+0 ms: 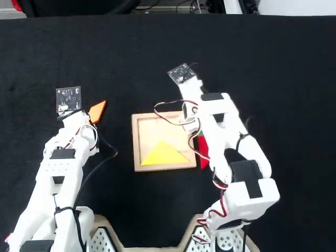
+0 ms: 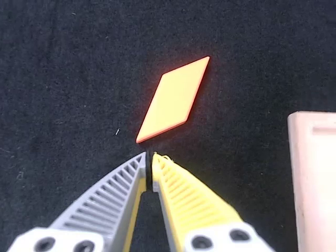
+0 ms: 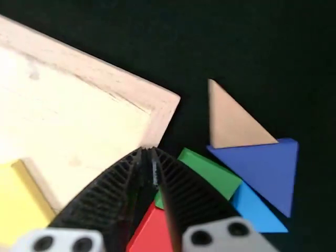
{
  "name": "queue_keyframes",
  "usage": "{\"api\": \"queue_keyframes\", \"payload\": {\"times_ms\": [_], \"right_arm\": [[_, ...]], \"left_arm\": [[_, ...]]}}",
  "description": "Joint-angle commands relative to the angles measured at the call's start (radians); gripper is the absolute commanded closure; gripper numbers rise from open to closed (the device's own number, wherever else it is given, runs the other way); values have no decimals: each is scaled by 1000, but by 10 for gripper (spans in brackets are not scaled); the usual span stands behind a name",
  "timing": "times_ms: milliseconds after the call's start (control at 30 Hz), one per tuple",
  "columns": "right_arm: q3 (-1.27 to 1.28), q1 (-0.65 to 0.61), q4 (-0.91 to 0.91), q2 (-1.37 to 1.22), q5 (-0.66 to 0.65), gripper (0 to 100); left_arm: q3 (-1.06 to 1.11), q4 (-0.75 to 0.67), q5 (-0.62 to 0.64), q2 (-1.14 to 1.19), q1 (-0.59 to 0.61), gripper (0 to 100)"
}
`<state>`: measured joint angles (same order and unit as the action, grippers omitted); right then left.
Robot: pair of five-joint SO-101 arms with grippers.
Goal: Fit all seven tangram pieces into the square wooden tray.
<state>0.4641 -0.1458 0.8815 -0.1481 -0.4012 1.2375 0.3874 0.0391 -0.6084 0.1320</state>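
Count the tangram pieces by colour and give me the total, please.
Yellow triangle in the wooden tray: 1
Orange parallelogram: 1
Tan triangle: 1
Dark blue triangle: 1
Light blue triangle: 1
Green piece: 1
Red piece: 1
Total: 7

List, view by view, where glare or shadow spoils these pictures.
High view: the black cloth swallows nearly every shadow. Left wrist view: glare bleaches the orange parallelogram to pale yellow across its face, with only its rim orange. Right wrist view: the bare floor of the tray glares near-white away from the gripper.
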Motion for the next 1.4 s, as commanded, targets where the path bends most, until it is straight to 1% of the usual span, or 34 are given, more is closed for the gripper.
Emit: {"api": "queue_keyframes", "payload": {"times_ms": [0, 100, 200, 233, 267, 333, 367, 433, 500, 567, 700, 800, 900, 1033, 1167, 1267, 1367], "right_arm": [[-61, -31, 74, 53, 0, 987], [-85, -48, 143, 154, 2, 987], [-82, -112, 155, 265, 2, 987], [-74, -133, 160, 294, 3, 987], [-61, -147, 172, 318, 3, 987], [-25, -163, 201, 352, 3, 987], [-2, -163, 209, 361, 3, 987], [42, -141, 210, 375, 3, 987], [84, -114, 190, 386, 3, 987], [122, -81, 158, 395, 3, 987], [209, -21, 84, 424, 3, 987], [255, 20, 54, 458, 3, 987], [283, 41, 18, 487, 3, 987], [306, 40, -12, 493, -2, 987], [308, 40, -18, 493, -3, 987], [309, 40, -18, 493, -3, 987], [309, 40, -18, 493, -3, 987]], "left_arm": [[-19, -23, 9, -8, -1, 970], [-24, -21, 11, -9, 35, 970], [-45, -11, 5, -9, 88, 963], [-74, 8, 3, 0, 105, 941], [-122, 49, -2, 2, 116, 899], [-240, 186, -57, 17, 116, 814], [-306, 244, -91, 37, 102, 798], [-433, 341, -169, 106, 82, 803], [-547, 399, -203, 210, 76, 803], [-638, 416, -181, 328, 81, 799], [-740, 413, -166, 548, 81, 738], [-817, 410, -166, 657, 82, 736], [-866, 411, -166, 710, 53, 733], [-892, 410, -172, 735, 21, 732], [-937, 379, -170, 810, 42, 733], [-1007, 385, -166, 907, 62, 737], [-1082, 442, -166, 950, 96, 737]]}}
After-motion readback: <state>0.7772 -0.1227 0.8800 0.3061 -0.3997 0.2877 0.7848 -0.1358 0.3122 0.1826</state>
